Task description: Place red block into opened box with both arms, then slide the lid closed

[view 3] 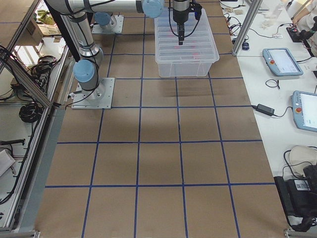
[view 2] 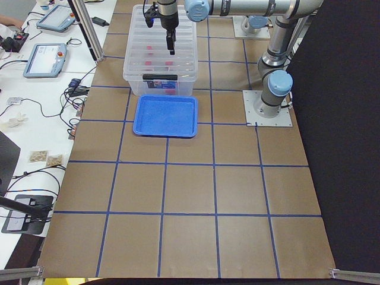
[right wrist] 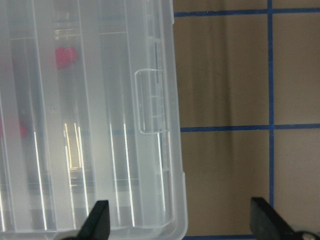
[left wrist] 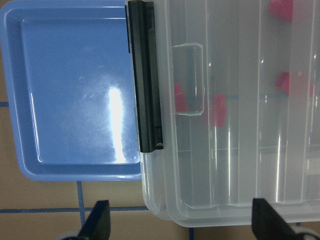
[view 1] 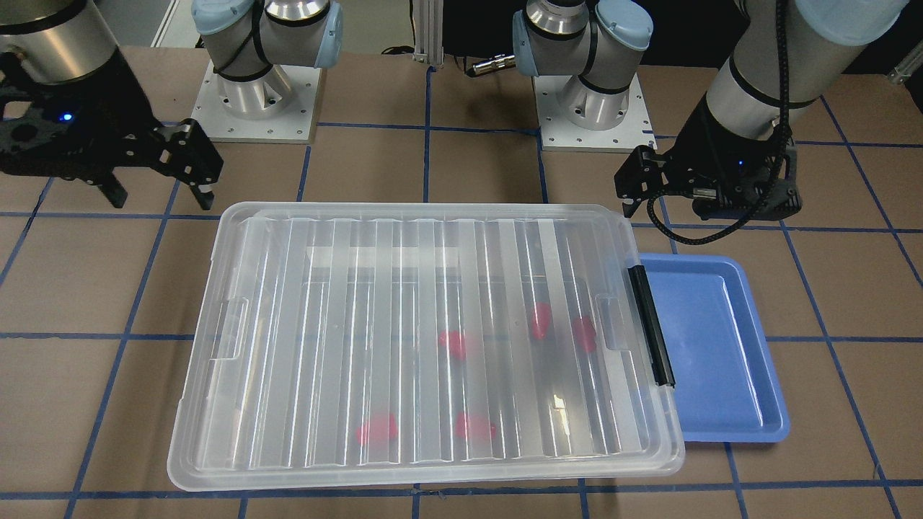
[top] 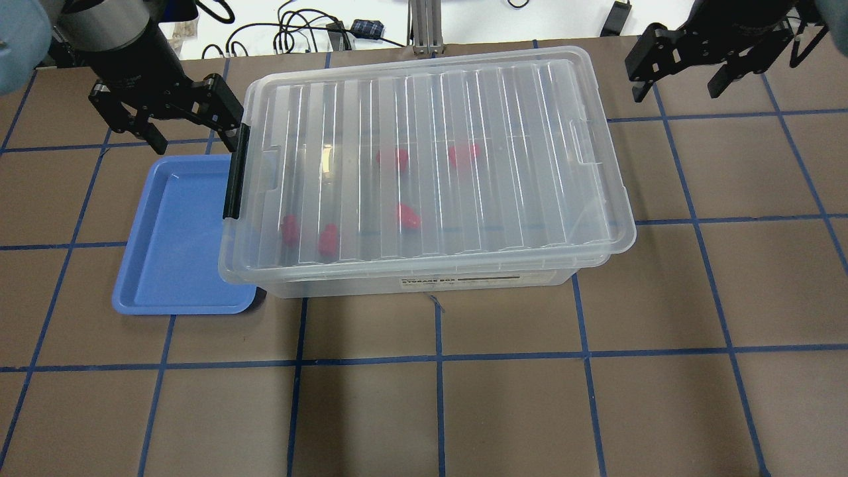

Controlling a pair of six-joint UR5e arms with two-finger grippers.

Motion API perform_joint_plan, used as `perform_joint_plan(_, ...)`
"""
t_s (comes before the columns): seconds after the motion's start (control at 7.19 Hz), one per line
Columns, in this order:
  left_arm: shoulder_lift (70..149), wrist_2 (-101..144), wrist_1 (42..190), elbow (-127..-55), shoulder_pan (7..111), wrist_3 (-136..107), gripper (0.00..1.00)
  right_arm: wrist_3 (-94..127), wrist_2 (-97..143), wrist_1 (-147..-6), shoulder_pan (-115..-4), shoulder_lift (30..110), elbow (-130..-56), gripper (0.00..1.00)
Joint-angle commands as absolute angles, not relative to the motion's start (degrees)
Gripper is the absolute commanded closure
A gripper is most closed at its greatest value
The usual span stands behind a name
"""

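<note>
OK, we have the lid (top: 430,152) lying flat on the box (top: 424,281), covering the opening in every view. We can't tell whether it is fully seated. We count five red blocks (top: 394,159) inside on the box floor, blurred through the ribs. Two sit side by side near the black bar (top: 233,172) end. The other three are spread around the middle, apart from each other.

The left gripper (left wrist: 182,225) hangs above the bar end, fingers spread wide, holding nothing and clear of the lid. Its wrist view looks down on the bar, the lid's tab notch and the blue tray (top: 172,245).

The right gripper (right wrist: 181,222) hangs above the opposite short end, also spread wide, holding nothing and clear of the lid. Its wrist view shows that end's tab notch and the bare table (top: 464,397) beyond the rim.

The blue tray sits on the table just beside the bar end. We can't tell whether it touches the box.
</note>
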State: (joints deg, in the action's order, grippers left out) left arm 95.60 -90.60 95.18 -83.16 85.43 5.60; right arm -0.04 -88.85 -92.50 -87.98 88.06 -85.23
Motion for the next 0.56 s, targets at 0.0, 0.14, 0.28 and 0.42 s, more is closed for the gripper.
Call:
perform_joint_plan(0.0,95.5,-91.0,95.2,-83.1,85.4,5.7,0.00,5.3,-89.6,-92.8,-92.9,87.9,-85.3,0.00)
perform_joint_plan(0.14,95.5,-91.0,95.2,-83.1,85.4,5.7,0.00,5.1,-90.9,-92.6,-92.7,87.9,-85.4,0.00)
perform_joint_plan(0.28,95.5,-90.5,95.2,-83.2,85.4,5.5,0.00,5.0,-91.1,-92.6,-92.7,87.9,-85.5,0.00)
perform_joint_plan(0.42,95.5,-91.0,95.2,-83.3,85.4,5.8,0.00,4.9,-90.9,-92.6,-92.9,87.9,-85.5,0.00)
